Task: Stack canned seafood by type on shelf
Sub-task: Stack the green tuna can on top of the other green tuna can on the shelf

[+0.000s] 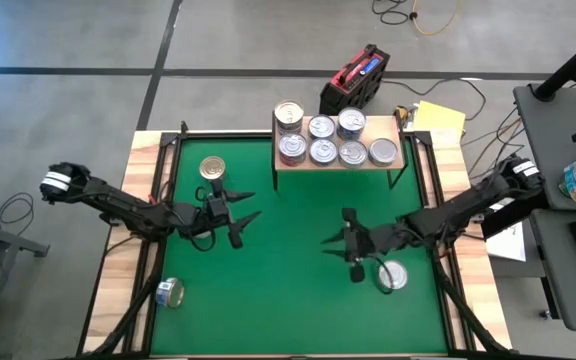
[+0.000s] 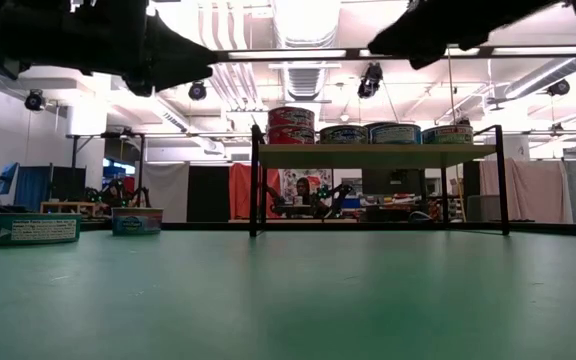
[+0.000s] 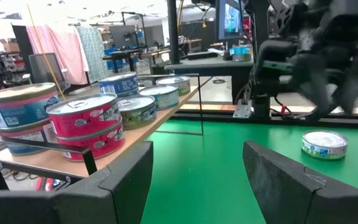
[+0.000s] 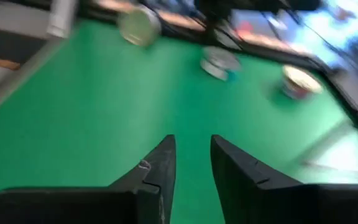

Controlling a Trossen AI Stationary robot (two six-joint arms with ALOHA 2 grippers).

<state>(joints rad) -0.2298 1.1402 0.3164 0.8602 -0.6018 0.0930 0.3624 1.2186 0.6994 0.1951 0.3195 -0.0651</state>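
My right pincer [image 1: 340,241] hangs over the green mat [image 1: 288,300] of the desk, its two dark fingers drawn near each other with a narrow gap between them and nothing in that gap. My left pincer [image 1: 240,222] waits across the mat with its fingers spread wide and empty.

The small light-wood shelf on thin black legs [image 1: 400,132] stands at the far edge of the mat and carries most of the short round metal tins [image 1: 323,152], packed close together; a red-labelled pair [image 3: 87,127] sits one tin on the other at one end. Three tins are off the shelf: a silver-topped one [image 1: 392,276] lying flat on the mat just beside my right pincer, a gold-topped one [image 1: 212,168] flat near my left pincer, and a bluish-labelled one [image 1: 170,293] on the mat by its near left corner; whether it stands or lies on its side I cannot tell.

I judge these tins to be rigid and dense for their size, so they will not crush. The smooth metal wall may slip, and the low height gives little to hold. I would come straight down and pinch across the round wall, clear of the pull-tab lid, with the fingers spread wider than they stand now.
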